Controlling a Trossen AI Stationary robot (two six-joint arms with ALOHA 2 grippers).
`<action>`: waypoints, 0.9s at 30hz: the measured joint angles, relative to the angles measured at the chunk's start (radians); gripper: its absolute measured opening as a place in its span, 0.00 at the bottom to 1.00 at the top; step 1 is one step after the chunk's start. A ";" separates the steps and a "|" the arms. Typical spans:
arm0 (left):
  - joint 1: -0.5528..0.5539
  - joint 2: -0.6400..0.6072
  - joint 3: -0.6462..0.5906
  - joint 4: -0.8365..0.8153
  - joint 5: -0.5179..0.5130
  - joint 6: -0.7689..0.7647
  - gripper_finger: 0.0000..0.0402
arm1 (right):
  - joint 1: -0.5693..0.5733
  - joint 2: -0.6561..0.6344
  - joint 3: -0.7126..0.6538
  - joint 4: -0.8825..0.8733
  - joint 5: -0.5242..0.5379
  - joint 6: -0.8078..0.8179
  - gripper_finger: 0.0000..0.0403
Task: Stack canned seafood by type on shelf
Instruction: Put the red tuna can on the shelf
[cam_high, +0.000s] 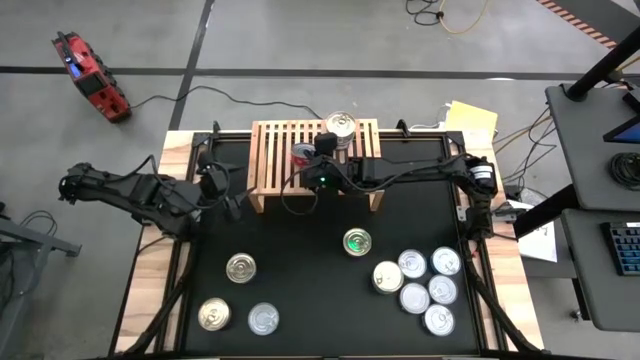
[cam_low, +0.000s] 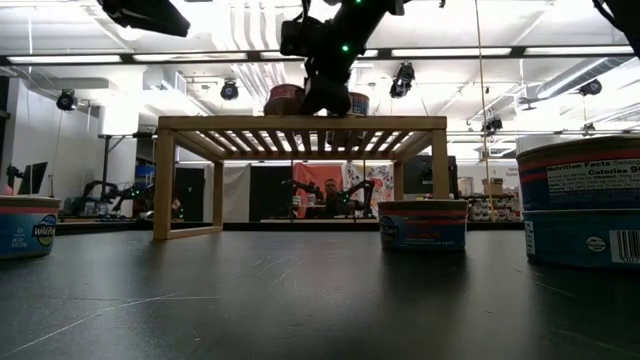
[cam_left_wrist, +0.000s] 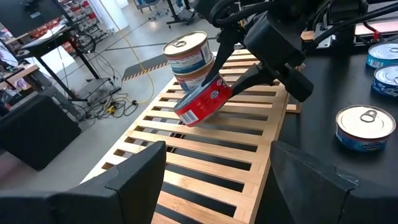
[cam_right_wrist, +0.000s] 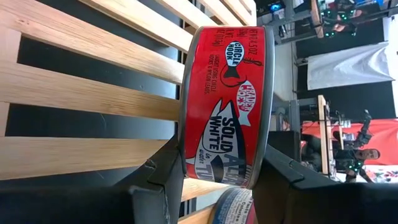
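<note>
Left wrist view: right end effector (cam_left_wrist: 214, 84) clamps tilted red flat tin (cam_left_wrist: 203, 102) above bare slatted light-wood shelf (cam_left_wrist: 205, 155), beside stacked tins (cam_left_wrist: 188, 59).

- Right end effector (cam_left_wrist: 214, 87) gripped a tilted red can (cam_left_wrist: 202, 102) over the shelf (cam_left_wrist: 205, 149).
- Two cans (cam_left_wrist: 188, 59) stood stacked just behind it.

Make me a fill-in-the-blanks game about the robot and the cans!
1. The right gripper holds a ____ can.
2. That can is tilted over the wooden ____.
3. Beside it, ____ cans stand stacked on the shelf.
4. The left gripper holds ____.

Missing words: red; shelf; two; nothing
</note>
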 joint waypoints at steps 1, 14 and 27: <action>0.000 0.002 0.000 0.000 0.000 -0.003 0.68 | 0.000 0.000 0.000 0.000 0.000 0.000 0.32; 0.000 0.033 0.000 0.000 0.000 -0.014 0.68 | 0.000 0.000 0.000 -0.005 -0.001 0.004 0.47; 0.001 0.065 0.000 0.009 0.000 -0.025 0.68 | 0.000 -0.001 -0.001 0.000 -0.087 0.064 0.52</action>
